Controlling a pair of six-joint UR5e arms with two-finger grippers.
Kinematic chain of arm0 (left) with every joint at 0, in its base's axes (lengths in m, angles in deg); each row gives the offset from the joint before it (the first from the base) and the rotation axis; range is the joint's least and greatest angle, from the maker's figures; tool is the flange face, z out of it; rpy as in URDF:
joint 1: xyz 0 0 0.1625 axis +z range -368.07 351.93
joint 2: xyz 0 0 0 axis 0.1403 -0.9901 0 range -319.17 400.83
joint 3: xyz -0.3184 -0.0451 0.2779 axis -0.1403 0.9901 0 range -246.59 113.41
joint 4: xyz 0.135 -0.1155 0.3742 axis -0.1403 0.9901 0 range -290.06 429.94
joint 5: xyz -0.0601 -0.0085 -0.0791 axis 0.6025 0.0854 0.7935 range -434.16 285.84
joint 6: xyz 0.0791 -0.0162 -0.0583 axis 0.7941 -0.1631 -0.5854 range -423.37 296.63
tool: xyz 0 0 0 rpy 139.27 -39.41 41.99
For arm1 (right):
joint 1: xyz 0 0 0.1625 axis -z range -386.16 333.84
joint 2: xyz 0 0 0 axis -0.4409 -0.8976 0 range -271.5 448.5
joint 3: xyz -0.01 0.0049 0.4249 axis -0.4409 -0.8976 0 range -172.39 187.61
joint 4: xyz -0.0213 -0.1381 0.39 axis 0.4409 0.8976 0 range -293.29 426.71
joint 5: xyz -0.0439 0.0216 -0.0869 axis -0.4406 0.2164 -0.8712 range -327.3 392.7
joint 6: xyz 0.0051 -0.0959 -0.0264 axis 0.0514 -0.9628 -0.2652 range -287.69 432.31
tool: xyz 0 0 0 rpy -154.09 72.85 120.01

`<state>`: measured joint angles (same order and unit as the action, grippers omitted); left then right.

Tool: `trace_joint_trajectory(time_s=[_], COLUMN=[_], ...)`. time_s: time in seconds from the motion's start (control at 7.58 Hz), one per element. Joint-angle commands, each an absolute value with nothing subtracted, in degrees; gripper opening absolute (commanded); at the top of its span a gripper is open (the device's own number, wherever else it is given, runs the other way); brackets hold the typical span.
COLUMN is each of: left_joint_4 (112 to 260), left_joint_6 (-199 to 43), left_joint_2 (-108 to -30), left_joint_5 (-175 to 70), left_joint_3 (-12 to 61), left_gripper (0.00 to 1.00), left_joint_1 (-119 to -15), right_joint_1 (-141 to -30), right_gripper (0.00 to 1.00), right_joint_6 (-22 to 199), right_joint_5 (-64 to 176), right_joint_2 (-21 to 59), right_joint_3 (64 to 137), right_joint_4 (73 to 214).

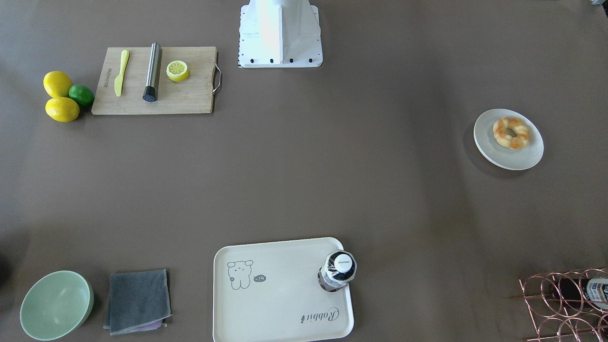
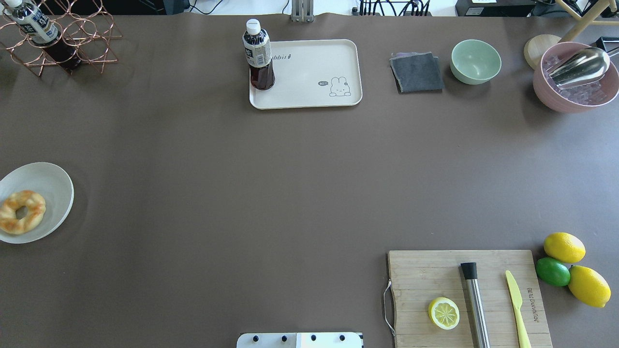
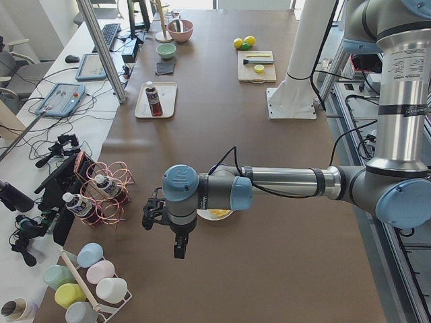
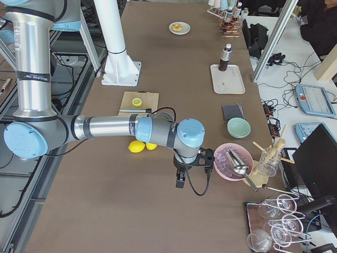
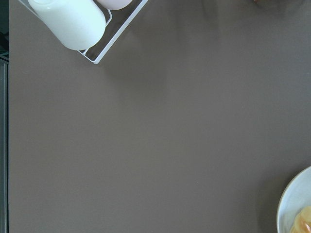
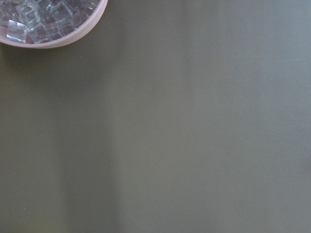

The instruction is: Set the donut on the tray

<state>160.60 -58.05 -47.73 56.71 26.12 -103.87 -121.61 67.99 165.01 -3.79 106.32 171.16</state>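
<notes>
Left arm, near in the left-end view: forearm stretched level over the desk [image 1: 304, 190], wrist turned down, left tool [image 3: 180, 252] hanging above the bare surface just beside the round white plate [image 2: 54, 180]; whether its fingers are parted or closed cannot be told. Right arm, near in the right-end view: the same level reach, right tool [image 4: 180, 182] pointing down close to a pink bowl [image 2: 570, 102] of clear ice cubes with a metal scoop; its state likewise cannot be told. The donut [image 2: 20, 211], a braided golden ring with orange-brown glazed patches and a centre hole, lies on the plate at the robot's left edge of the desk, well apart from the tray [image 2: 309, 92]. The tray is cream-white, rectangular with rounded corners and a raised rim, printed with a grey line-drawn animal and "Rabbit" script; a dark drink bottle [image 2: 258, 55] stands upright in one corner. The desk is covered in matte brown sheet. Operators' benches with screens and cables run along its far side.
</notes>
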Motion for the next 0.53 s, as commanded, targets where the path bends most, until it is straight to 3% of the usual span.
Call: trace_joint_trajectory(time_s=[0.0, 0.4], left_joint_4=[160.6, 160.6], left_joint_6=[-58.0, -58.1], left_joint_2=[-47.7, -48.0], left_joint_5=[56.7, 56.7], left_joint_3=[26.1, 26.1], left_gripper=[0.98, 0.98], left_joint_1=[-103.9, -103.9], right_joint_1=[-121.6, -121.6], right_gripper=[1.00, 1.00], right_joint_6=[67.9, 67.9], right_joint_5=[165.0, 165.0], right_joint_2=[-3.8, -4.0], right_joint_3=[106.3, 106.2], right_joint_4=[171.2, 171.2])
